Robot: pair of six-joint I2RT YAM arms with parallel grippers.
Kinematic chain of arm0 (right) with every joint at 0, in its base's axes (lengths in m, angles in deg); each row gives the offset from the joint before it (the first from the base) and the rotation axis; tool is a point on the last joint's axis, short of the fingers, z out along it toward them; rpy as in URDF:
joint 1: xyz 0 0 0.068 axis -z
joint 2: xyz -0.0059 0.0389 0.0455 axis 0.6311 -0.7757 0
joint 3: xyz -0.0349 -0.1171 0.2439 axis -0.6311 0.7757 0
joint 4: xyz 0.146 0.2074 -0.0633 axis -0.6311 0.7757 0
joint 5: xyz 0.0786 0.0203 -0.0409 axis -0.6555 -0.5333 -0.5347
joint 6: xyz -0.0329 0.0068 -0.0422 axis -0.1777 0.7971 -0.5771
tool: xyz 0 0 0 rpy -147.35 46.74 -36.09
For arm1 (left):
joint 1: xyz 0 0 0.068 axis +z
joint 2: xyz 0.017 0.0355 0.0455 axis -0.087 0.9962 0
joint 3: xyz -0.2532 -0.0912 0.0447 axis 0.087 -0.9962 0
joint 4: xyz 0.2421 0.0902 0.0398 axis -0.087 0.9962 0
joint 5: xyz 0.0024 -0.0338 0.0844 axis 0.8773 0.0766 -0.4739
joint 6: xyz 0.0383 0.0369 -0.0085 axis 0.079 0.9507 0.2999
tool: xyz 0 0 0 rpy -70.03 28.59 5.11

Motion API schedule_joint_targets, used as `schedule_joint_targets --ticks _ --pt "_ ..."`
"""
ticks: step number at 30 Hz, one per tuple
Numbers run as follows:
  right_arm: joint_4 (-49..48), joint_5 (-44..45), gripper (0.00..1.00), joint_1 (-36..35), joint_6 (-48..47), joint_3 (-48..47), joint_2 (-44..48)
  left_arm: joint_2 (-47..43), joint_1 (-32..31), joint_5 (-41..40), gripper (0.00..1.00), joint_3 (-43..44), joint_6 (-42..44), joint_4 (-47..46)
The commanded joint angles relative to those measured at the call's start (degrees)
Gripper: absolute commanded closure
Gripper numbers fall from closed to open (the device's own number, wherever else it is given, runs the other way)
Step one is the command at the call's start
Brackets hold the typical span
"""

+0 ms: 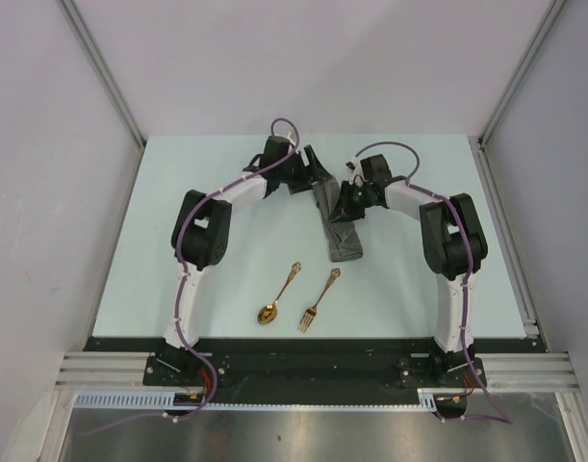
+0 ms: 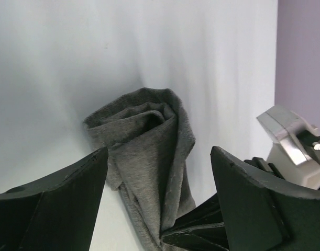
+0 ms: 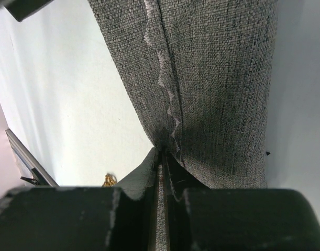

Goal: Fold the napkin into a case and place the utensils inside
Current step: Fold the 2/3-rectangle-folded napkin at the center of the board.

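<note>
The napkin [image 1: 336,223] lies as a narrow, bunched dark grey strip in the middle of the table, its far end raised. My right gripper [image 1: 345,204] is shut on a fold of it; the right wrist view shows the cloth [image 3: 212,78] pinched between the closed jaws [image 3: 162,157]. My left gripper [image 1: 311,175] stands open at the strip's far end. In the left wrist view its fingers [image 2: 60,204] straddle the crumpled napkin [image 2: 149,151] without touching it. The gold spoon [image 1: 277,295] and gold fork [image 1: 319,299] lie side by side nearer the arm bases.
The pale table [image 1: 178,241] ends in a dark front edge [image 1: 303,343] by the arm bases. Metal frame posts [image 1: 505,96] and white walls stand around it. A gold handle tip [image 3: 108,181] peeks beside the right gripper's finger.
</note>
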Motion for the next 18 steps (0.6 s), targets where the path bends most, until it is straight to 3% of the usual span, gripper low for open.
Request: schedule_joint_targets --ticks 1,5,10,18 --pt "0.23 -1.08 0.91 -0.26 -0.92 -2.28 -0.63 -2.9 -0.71 -3.64 0.16 -0.53 3.51 1.48" --pt "0.23 -1.17 0.91 -0.26 -0.84 -2.45 -0.8 -4.57 -0.89 -5.06 0.18 -2.82 3.95 -0.54" --pt "0.23 -1.26 0.91 -0.26 -0.75 -2.63 -0.89 -1.07 -1.06 -2.24 0.24 0.52 2.11 0.34" --pt "0.59 -1.26 0.91 -0.44 -1.1 -2.72 -0.89 0.52 -1.06 -0.66 0.42 2.71 0.61 -1.34"
